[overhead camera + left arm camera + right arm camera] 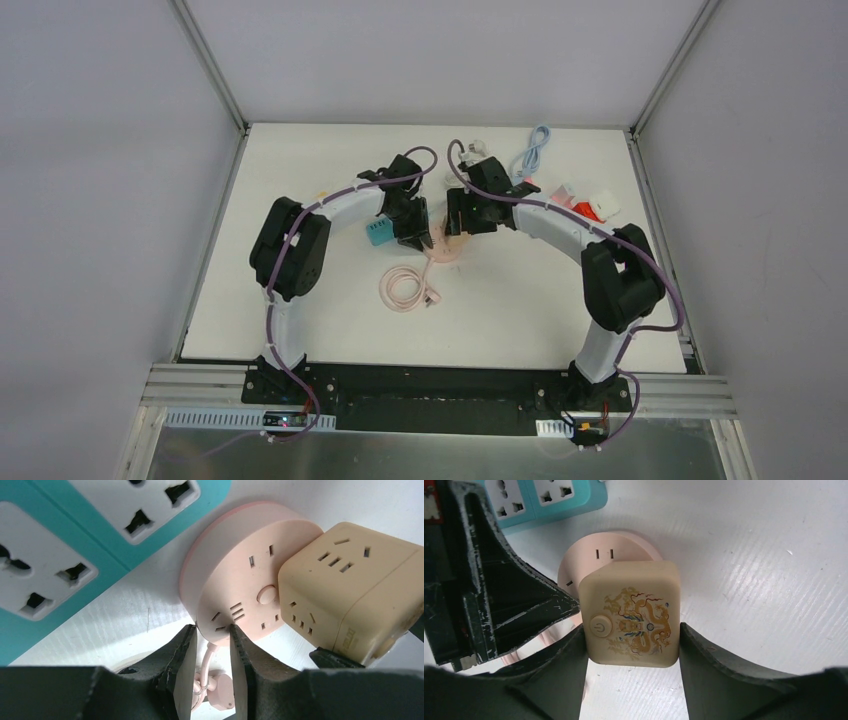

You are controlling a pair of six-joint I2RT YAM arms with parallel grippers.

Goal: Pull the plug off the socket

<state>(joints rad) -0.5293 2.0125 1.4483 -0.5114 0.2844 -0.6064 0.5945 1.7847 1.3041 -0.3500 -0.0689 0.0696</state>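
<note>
The white table (300,300) carries a pink round socket (447,248) and teal power strip (379,233) mid-table, a coiled pink cable (405,288) nearer, and a blue cable (533,152) by the far edge.

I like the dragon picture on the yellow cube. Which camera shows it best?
The right wrist view: the cube faces that camera, dragon up, between the right claw fingers. The left wrist view shows only its socket sides. The top view hides it behind the arms.

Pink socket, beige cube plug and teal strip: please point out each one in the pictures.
Pink socket (240,587): left wrist view, on its round top face.
Cube plug (634,615): right wrist view, on its dragon-printed top, between the right claw's fingers.
Teal strip (379,233): top external view, on its visible end beside the left arm.
</note>
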